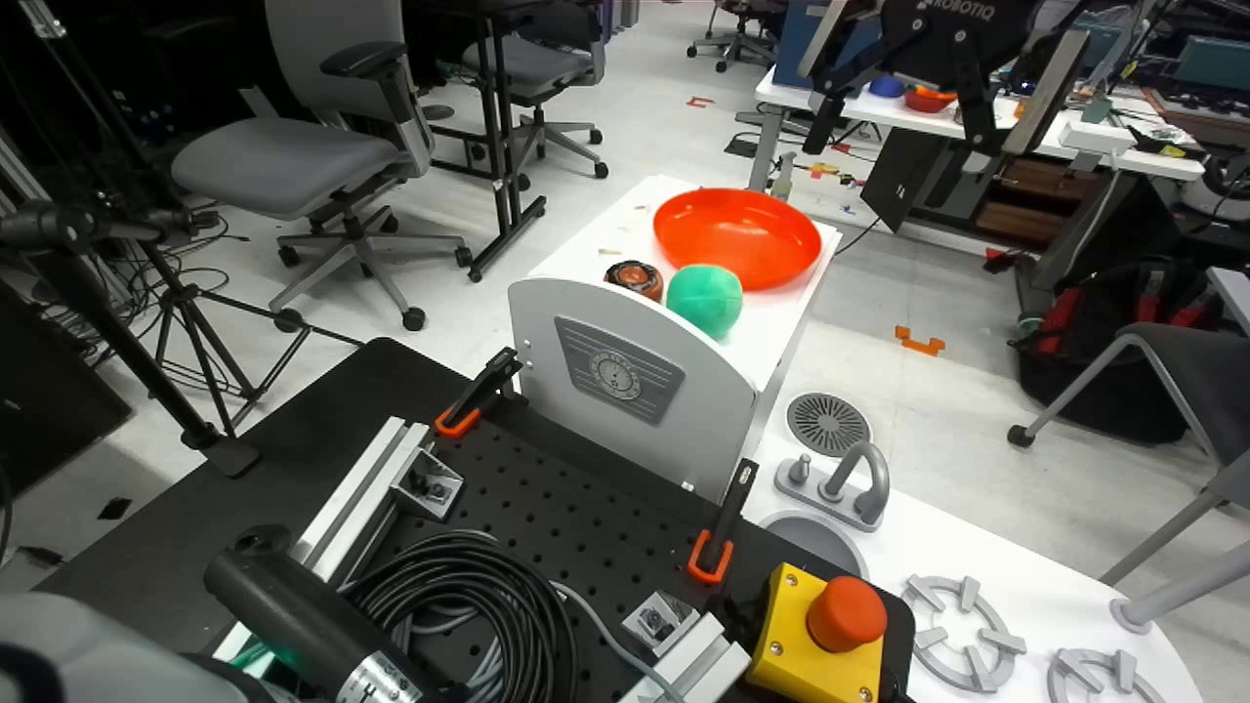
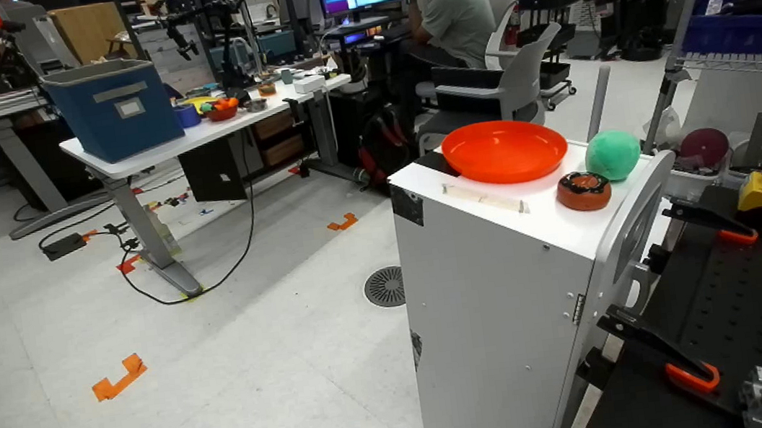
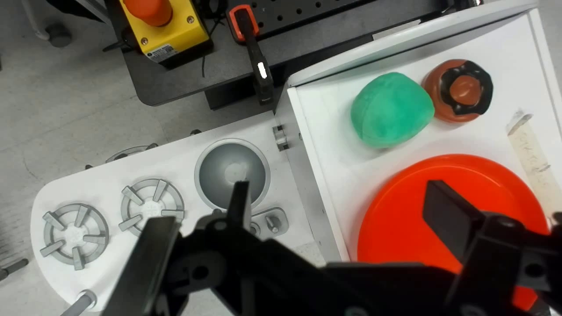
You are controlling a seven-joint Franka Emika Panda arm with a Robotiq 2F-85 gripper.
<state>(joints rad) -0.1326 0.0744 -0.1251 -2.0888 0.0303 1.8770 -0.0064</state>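
Observation:
My gripper stands open in the wrist view, its two fingers wide apart with nothing between them. An exterior view shows the gripper high up, above and apart from the things on the white cabinet top. On that top lies a wide, shallow orange-red bowl, partly covered by one finger in the wrist view. Beside the bowl sit a green, softly rounded ball and a small brown round thing with a black ring. These two lie close together near the grey panel.
A lower white toy-kitchen counter carries a round sink, a faucet and burner rings. A yellow box with a red button and clamps stand on the black board. A person sits farther back.

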